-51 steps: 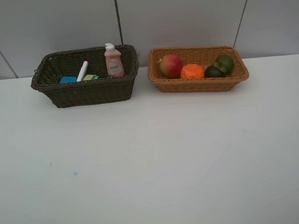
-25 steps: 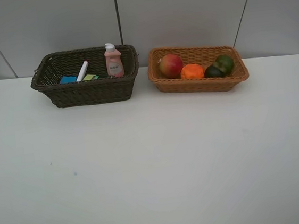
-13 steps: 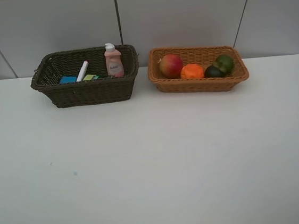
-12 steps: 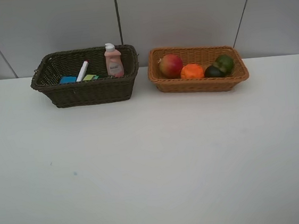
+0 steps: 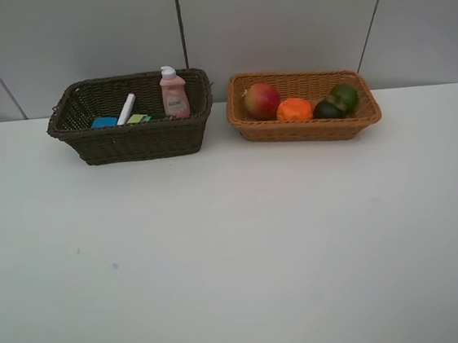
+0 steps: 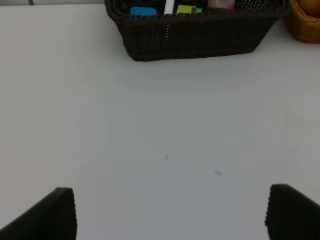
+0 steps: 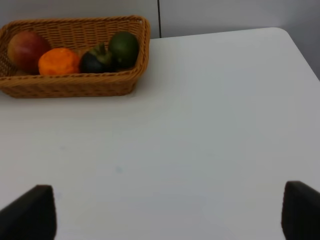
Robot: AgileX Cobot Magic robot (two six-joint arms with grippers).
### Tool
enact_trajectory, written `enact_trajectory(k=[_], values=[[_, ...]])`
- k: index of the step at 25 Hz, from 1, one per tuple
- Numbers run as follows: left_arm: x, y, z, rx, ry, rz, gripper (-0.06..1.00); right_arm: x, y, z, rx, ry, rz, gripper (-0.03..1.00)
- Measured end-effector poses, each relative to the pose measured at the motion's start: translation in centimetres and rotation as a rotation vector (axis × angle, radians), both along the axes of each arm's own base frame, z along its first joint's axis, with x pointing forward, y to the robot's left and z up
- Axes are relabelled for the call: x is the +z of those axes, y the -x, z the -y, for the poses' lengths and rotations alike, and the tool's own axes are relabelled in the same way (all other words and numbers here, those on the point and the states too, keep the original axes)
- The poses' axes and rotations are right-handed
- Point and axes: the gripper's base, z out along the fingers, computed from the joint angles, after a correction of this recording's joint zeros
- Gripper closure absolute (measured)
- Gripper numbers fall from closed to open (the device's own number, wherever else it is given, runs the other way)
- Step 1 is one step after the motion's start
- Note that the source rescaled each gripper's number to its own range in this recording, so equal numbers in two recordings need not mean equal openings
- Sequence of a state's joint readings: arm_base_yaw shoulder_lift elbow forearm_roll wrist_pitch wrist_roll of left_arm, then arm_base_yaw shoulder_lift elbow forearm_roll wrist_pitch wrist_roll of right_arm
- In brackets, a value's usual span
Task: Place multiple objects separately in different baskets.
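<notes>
The dark brown woven basket (image 5: 131, 137) holds a standing pink bottle (image 5: 174, 94) and a leaning white marker (image 5: 126, 108); the light orange woven basket (image 5: 304, 127) holds four fruits.

The right gripper (image 7: 167, 210) is hanging over the white table (image 7: 200, 125) with its jaws standing wide apart; only the two dark fingertips (image 7: 30, 212) are showing, one at each lower corner of the frame. The light orange-tan basket (image 7: 75, 85) is sitting on the table, well apart from the gripper. It is holding four fruits in a row: the red-yellow pomegranate (image 7: 27, 45), the orange (image 7: 59, 61), the dark mangosteen (image 7: 96, 60) and the green lime (image 7: 123, 48), each touching its neighbour.
</notes>
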State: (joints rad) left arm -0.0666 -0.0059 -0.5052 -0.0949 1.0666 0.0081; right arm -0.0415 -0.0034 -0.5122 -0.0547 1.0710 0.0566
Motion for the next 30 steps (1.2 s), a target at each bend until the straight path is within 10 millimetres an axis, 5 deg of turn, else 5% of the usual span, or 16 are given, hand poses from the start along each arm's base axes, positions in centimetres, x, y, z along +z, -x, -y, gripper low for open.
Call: enact_trajectory(k=[30], values=[[0.00, 0.00, 0.00, 0.000, 0.000, 0.000, 0.02, -0.06, -0.03, 0.00, 0.000, 0.000, -0.002, -0.03]])
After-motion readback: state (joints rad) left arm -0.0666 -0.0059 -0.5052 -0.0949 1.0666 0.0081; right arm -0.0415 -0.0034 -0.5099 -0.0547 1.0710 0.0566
